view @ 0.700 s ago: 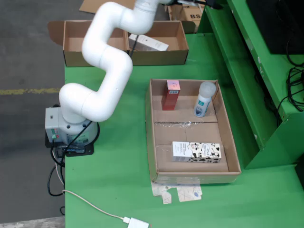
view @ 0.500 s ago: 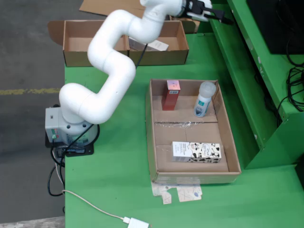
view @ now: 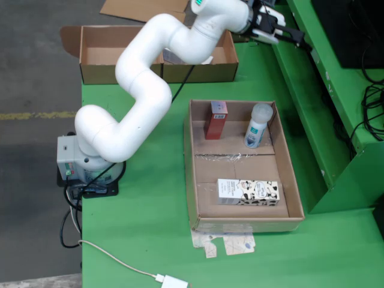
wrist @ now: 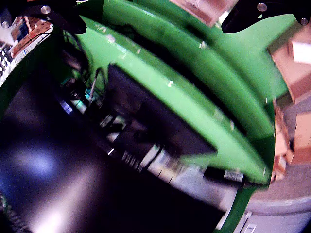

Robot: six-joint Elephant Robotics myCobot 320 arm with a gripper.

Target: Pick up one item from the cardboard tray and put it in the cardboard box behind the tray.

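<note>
The cardboard tray (view: 191,174) lies on the green table. It holds an upright red box (view: 215,119), a white bottle (view: 258,125) and a flat cow-patterned carton (view: 248,191). Behind it stands the two-part cardboard box (view: 96,63), where a white carton (view: 207,59) peeks out from under the arm. The white arm reaches over that box to the upper right. My gripper (view: 289,33) hangs above the green shelf edge, far from the tray. In the wrist view the black fingers (wrist: 46,12) sit wide apart at the top corners, open, with nothing between them.
A raised green shelf (view: 312,90) runs along the right side, with black cables (view: 372,102) beyond it. The robot base (view: 84,162) sits off the table's left edge. Paper scraps (view: 231,245) and a white plug (view: 174,281) lie near the front.
The arm has swung rightward and slightly down in the overhead view. The gripper has come from the top edge over the back box out to the green shelf.
</note>
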